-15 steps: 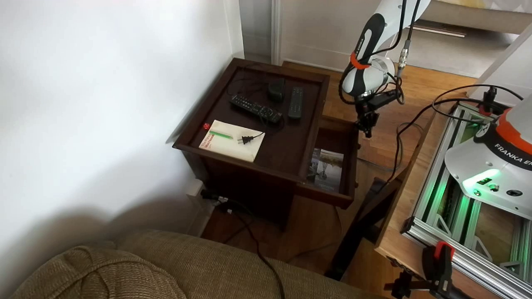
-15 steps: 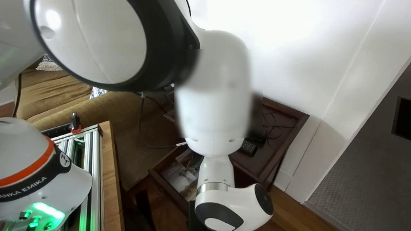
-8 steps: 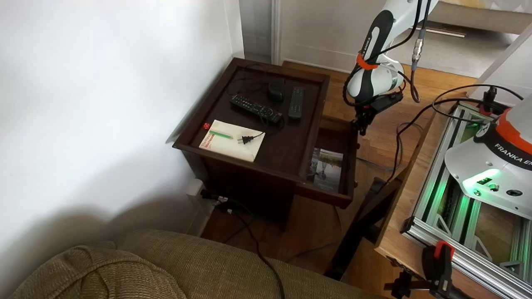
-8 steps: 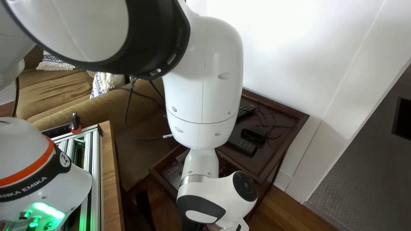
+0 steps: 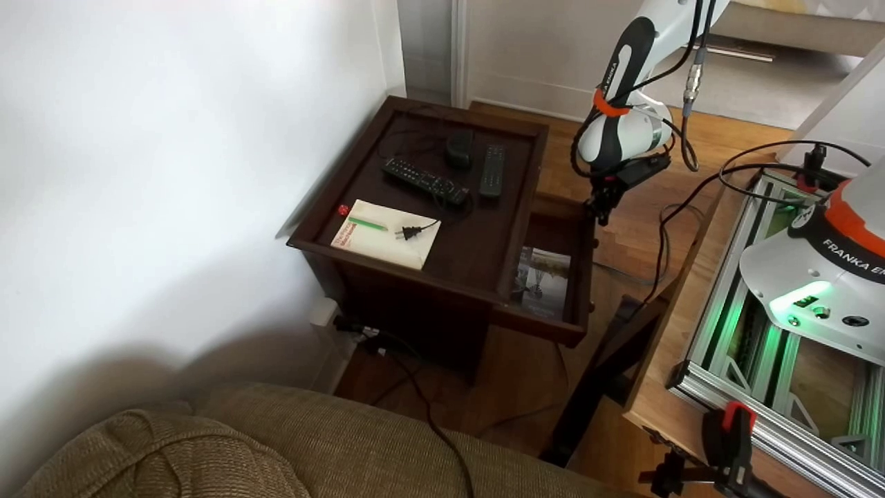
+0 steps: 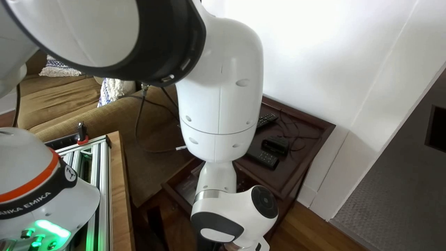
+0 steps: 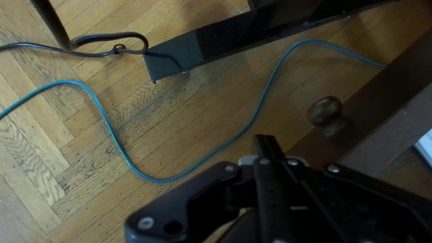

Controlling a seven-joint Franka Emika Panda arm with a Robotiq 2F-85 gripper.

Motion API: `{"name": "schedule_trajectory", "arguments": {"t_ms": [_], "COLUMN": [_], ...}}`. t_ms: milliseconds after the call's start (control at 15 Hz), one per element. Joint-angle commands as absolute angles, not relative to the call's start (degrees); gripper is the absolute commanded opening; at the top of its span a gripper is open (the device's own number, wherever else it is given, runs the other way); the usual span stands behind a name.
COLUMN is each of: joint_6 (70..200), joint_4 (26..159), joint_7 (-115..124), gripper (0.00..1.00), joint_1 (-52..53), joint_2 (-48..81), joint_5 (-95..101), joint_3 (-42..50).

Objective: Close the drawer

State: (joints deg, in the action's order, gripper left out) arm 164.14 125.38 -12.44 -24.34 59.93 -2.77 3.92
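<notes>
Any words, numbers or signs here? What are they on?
"FRANKA EMIKA", pieced from both exterior views: black band on the rounded white robot base.
Round white logo there: no readable letters.
Small, seemingly "EMIKA": the jointed white robot arm.
Too small: red print on the flat cream paper booklet.
Too small: any words on the glossy gray leaflet.
Too small: any numbers on two long black plastic remotes.

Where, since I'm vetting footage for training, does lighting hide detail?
In an exterior view, the drawer is dim inside; in an exterior view, the white wall nearly washes out; in the wrist view, much of the black pincer sinks into shadow.
</notes>
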Motion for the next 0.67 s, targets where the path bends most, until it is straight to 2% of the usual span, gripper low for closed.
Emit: {"name": "schedule_trajectory", "arguments": {"t_ms": [0, 600], "joint_6": [166.29, 174.44], "joint_4": [126.43, 131.58], "joint_7": [-17.26, -28.71], "gripper": [0.0, 0.0], "joint_1": [-30.91, -51.74], "joint_2": [60.66, 62.58], "joint_5": [-2.65, -0.49], "joint_3": [-2.93, -17.42]}}
